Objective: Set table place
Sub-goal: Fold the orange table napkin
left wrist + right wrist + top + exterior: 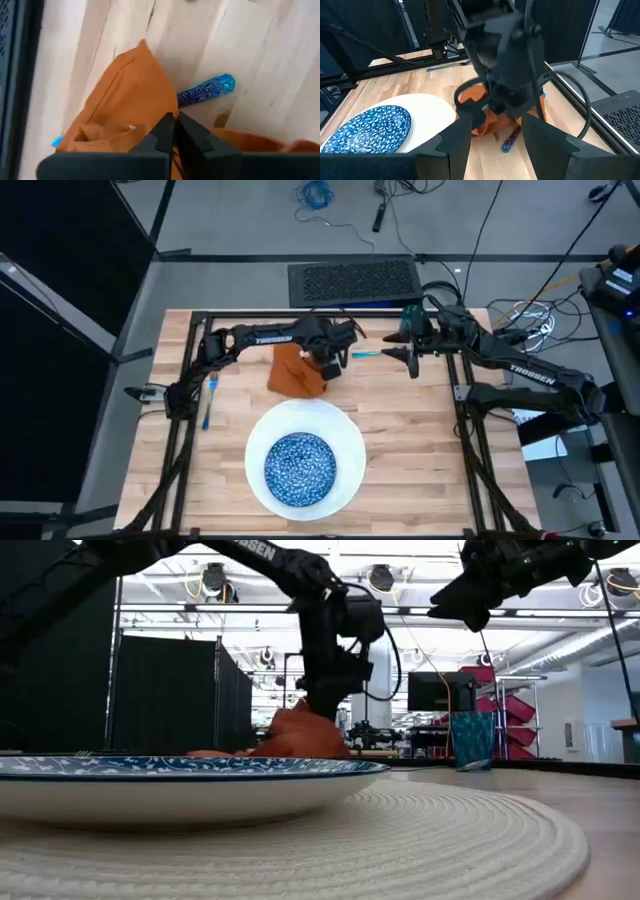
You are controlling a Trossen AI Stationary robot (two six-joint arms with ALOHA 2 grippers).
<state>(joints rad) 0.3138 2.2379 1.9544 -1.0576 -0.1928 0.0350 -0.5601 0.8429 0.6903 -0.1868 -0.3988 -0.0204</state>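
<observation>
Napkin (296,371): orange, bunched, on the table (400,440) just behind the plate (345,440), pinched at its top by the left gripper (328,366). Fingers (165,134) closed together on the cloth in the left wrist view, with folds hanging at both sides. In the low view, cloth drawn up into a peak under the gripper, lower edge on the wood or very close to it; hard to say which from this angle.

Under and beside the napkin: a patterned blue cutlery handle (207,91), flat on the table, one end hidden by the cloth. Seen also in the right wrist view, near the napkin edge. Fork, knife or spoon: not possible to tell.

Placemat large and white, at the near middle of the table, with the blue-patterned plate (300,467) already sitting in its centre. Another light-blue cutlery piece (209,402) well to the left, by the left arm base. Cup (472,741) upright at the far side, near the right arm.

Right gripper (411,356) raised above the far middle of the table, fingers spread wide, holding nothing, beside the cup and waiting.

Progress, as a judgement: placemat and plate probably done. Still left: napkin to be laid flat beside the plate, cutlery gathered and placed beside it, cup brought closer.
</observation>
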